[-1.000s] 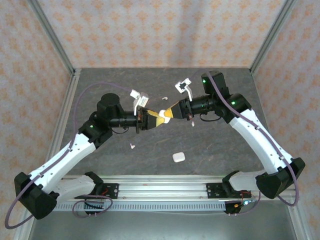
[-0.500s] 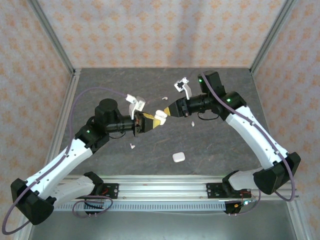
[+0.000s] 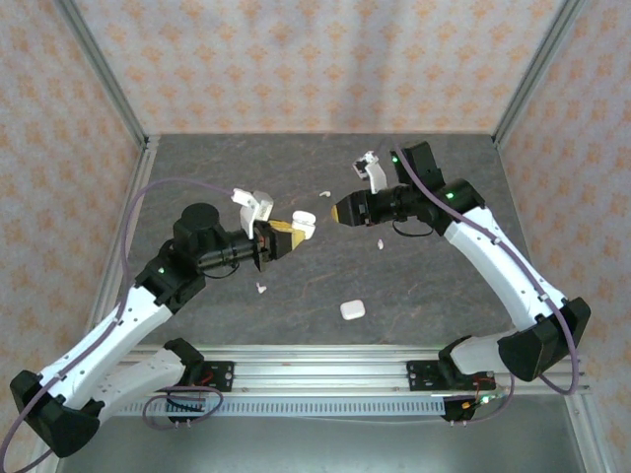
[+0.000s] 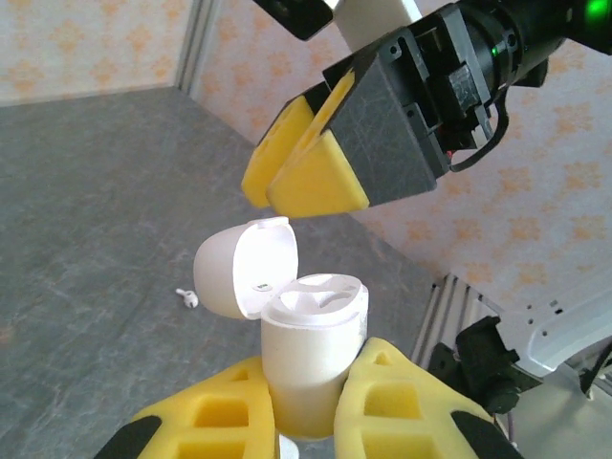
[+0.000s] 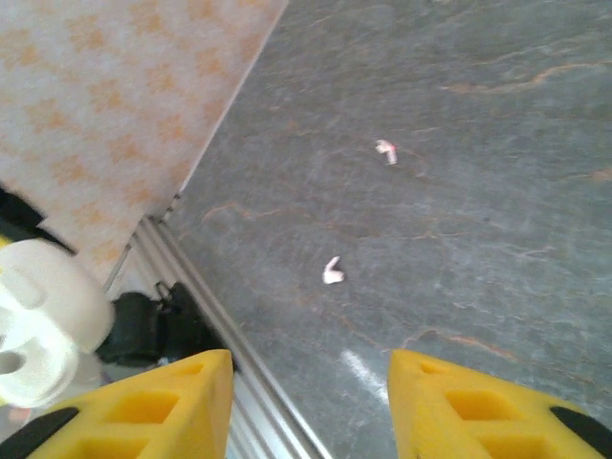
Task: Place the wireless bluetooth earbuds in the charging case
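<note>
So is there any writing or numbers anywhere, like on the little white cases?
No text can be read anywhere.
Open white case in the left hand: plain; a faint grey speck inside its lid is too small to read.
Closed case on the table: too small to tell.

earbud (image 3: 324, 191) (image 3: 380, 243) (image 3: 261, 288) x3 | charging case (image 3: 352, 309) (image 3: 303, 220) x2 | robot arm (image 3: 138, 305) (image 3: 503, 266) x2 | end effector (image 3: 284, 229) (image 3: 341, 210) x2
</note>
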